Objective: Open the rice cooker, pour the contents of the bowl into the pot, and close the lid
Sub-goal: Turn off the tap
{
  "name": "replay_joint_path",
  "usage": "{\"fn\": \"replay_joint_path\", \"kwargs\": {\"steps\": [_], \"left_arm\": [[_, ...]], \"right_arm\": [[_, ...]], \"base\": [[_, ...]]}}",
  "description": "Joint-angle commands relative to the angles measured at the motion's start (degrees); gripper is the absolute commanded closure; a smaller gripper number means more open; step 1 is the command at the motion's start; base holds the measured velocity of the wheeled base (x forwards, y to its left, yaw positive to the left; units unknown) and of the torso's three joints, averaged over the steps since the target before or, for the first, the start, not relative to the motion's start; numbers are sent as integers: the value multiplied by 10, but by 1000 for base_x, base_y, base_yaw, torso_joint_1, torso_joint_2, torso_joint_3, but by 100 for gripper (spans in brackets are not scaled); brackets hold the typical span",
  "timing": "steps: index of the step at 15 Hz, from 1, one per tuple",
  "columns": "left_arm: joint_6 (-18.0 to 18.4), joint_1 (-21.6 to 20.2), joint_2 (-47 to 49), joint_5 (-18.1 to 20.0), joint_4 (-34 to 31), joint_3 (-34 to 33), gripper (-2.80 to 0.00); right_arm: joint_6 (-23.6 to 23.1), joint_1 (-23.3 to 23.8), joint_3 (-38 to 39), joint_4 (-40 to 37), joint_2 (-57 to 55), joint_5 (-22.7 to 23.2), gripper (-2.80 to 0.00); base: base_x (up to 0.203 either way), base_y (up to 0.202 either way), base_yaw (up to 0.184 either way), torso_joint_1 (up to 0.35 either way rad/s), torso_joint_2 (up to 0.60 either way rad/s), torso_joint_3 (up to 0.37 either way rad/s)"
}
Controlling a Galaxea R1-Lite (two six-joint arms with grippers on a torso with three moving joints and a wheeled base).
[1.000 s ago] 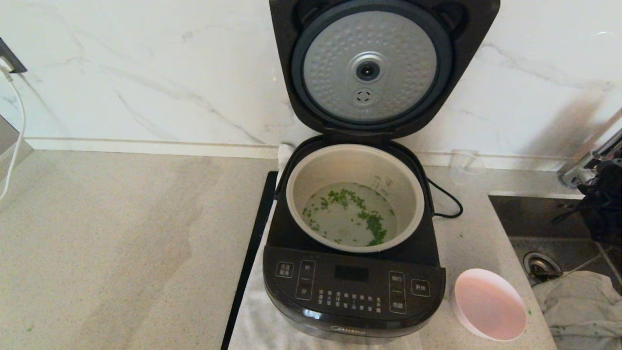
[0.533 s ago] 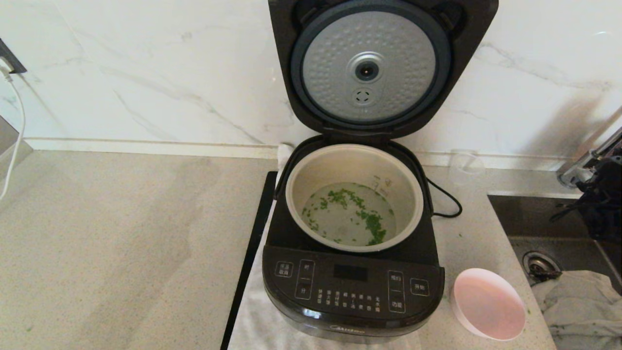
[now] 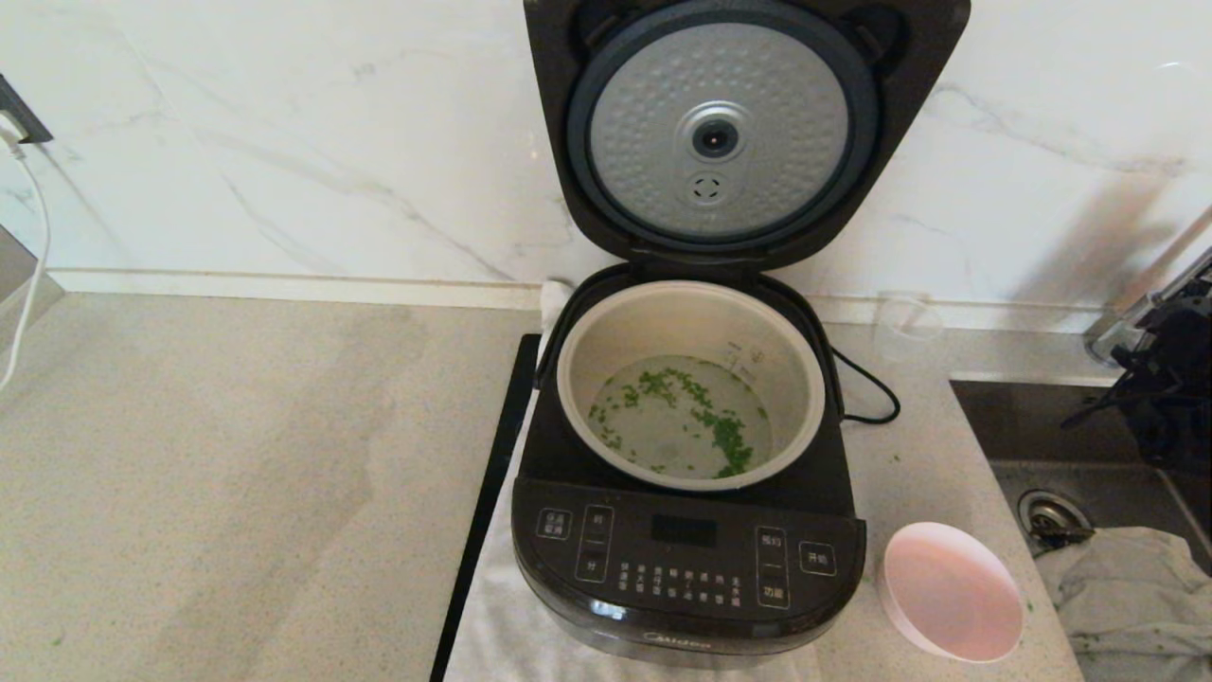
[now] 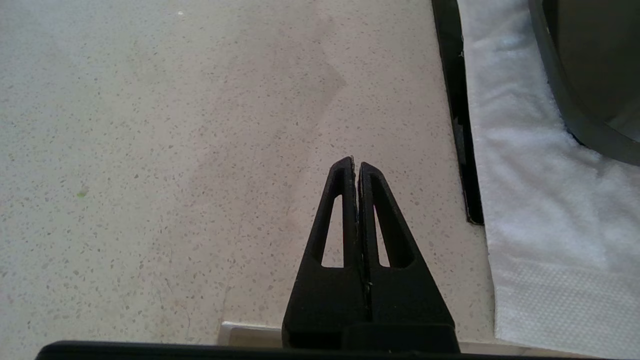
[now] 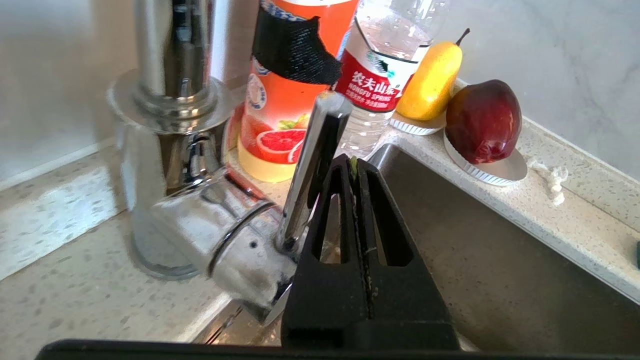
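Note:
The black rice cooker (image 3: 686, 559) stands on the counter with its lid (image 3: 933, 57) swung upright against the wall, the dimpled silver disc (image 3: 644, 114) facing me. Chopped green bits in clear liquid (image 3: 705, 417) lie in the grey pot (image 3: 606, 332). To the cooker's front right the pale pink bowl (image 3: 952, 592) sits upright and looks empty. My right gripper (image 5: 354, 162) is shut over the sink beside the tap lever, a tiny green scrap stuck at its tips; its arm (image 3: 1169, 379) shows at the right edge. My left gripper (image 4: 356, 162) is shut over bare counter, left of the cooker.
A white towel (image 4: 530, 175) and a black strip (image 3: 488, 493) lie under and beside the cooker. The chrome tap (image 5: 200, 190), sink (image 3: 1060, 426) with a rag (image 3: 1127, 587), clear cup (image 3: 907, 322), orange bottle (image 5: 285, 100), water bottle (image 5: 380, 75) and two pieces of fruit (image 5: 482, 122) crowd the right.
My right arm has moved slightly further into view from the right edge by the tap. Cooker, pot and bowl have not moved.

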State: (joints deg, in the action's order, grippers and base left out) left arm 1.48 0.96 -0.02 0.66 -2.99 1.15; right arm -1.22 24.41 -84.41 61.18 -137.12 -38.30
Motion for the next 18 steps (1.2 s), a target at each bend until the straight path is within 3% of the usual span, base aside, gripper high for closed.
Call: {"fn": "replay_joint_path", "kwargs": {"steps": [1, 7, 13, 16, 18], "left_arm": [[0, 0, 0, 0, 0, 0, 0], [0, 0, -1, 0, 0, 0, 0], [0, 0, 0, 0, 0, 0, 0], [0, 0, -1, 0, 0, 0, 0], [0, 0, -1, 0, 0, 0, 0]], "right_arm": [[0, -2, 3, 3, 8, -3, 0], [-1, 2, 47, 38, 70, -7, 0], [2, -2, 176, 64, 203, -2, 0], [2, -26, 250, 51, 282, 30, 0], [4, -61, 291, -4, 346, 67, 0]], "base": [[0, 0, 0, 0, 0, 0], [0, 0, 0, 0, 0, 0], [0, 0, 0, 0, 0, 0], [0, 0, 0, 0, 0, 0], [0, 0, 0, 0, 0, 0]]}}
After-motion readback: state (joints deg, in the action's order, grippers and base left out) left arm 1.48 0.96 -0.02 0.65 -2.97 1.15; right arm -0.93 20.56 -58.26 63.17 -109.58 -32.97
